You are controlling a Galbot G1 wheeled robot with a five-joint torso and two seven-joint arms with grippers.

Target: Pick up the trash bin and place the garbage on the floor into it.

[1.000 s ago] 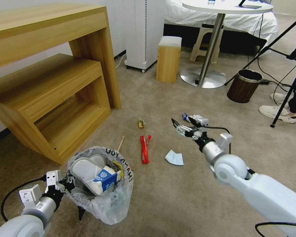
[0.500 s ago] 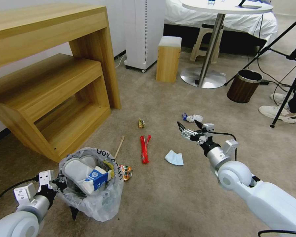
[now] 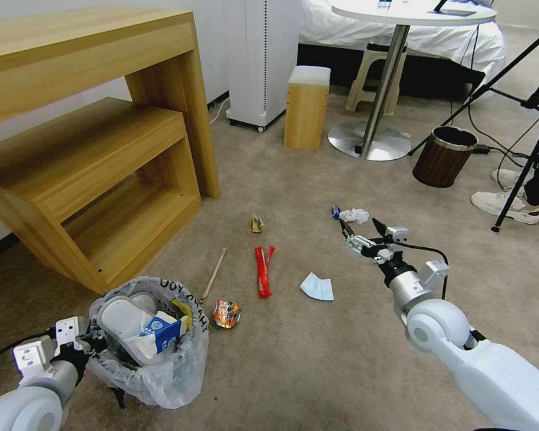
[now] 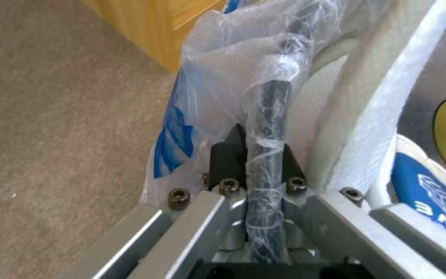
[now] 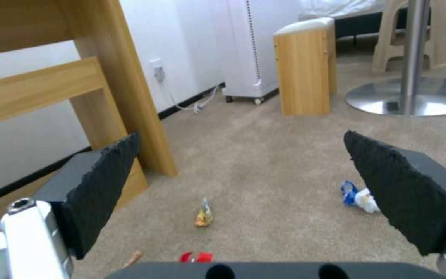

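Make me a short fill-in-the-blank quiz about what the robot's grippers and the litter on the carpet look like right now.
1. The left gripper is shut on the rim of the ____.
2. The right gripper, above the floor, has its jaws ____.
3. The long wrapper between the wooden stick and the tissue is coloured ____.
4. The blue-white carton lies ____ the bin.

Missing words: trash bin; open; red; inside

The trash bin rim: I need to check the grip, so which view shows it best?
The left wrist view: the left end effector is shut on the bagged rim of the trash bin. The head view shows the whole bin; the right wrist view looks elsewhere.
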